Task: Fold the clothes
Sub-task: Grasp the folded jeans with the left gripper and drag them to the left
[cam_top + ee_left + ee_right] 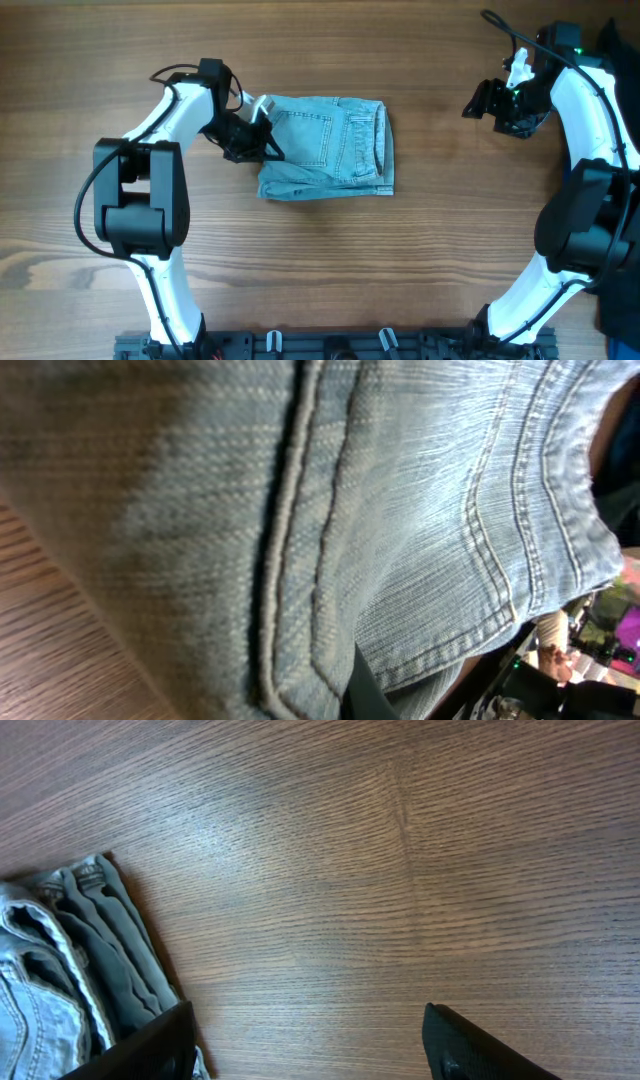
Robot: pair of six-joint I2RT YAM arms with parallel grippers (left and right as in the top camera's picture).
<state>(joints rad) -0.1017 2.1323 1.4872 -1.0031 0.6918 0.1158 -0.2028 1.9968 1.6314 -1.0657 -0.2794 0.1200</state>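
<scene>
At left pincer (266, 150), folded denim shorts (335, 145)

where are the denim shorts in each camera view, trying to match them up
Overhead: the denim shorts lie folded near the table's centre, with the left gripper at their left edge.
Left wrist: the denim shorts fill nearly the whole frame, seen close up.
Right wrist: their stacked folded edges sit in the lower left corner.
Shared landmark: the wood-grain table, visible in all three views.
</scene>
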